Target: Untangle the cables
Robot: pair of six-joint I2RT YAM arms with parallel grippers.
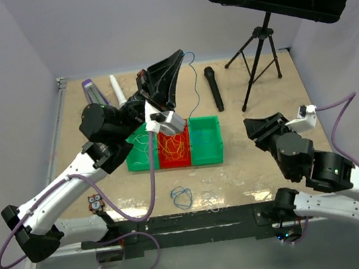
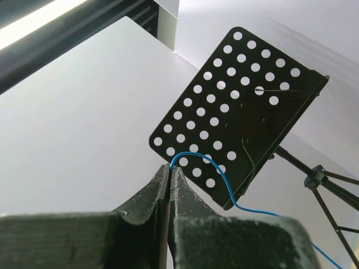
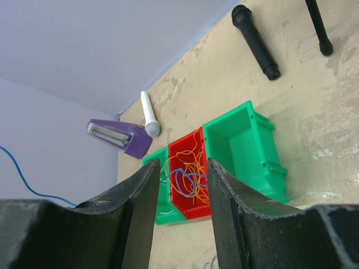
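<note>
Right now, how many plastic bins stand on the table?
3, side by side in one row: the left green bin, the red bin in the middle holding tangled cables, and the right green bin. None seems hidden.

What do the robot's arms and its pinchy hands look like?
The left arm and right arm are white tubes with chunky black joints. A thin purple hose loops along each. The left arm has a little owl sticker near it on the table; the right arm has a tiny green light. The left gripper and right gripper each have two black, scuffed, wedge-shaped fingers.
</note>
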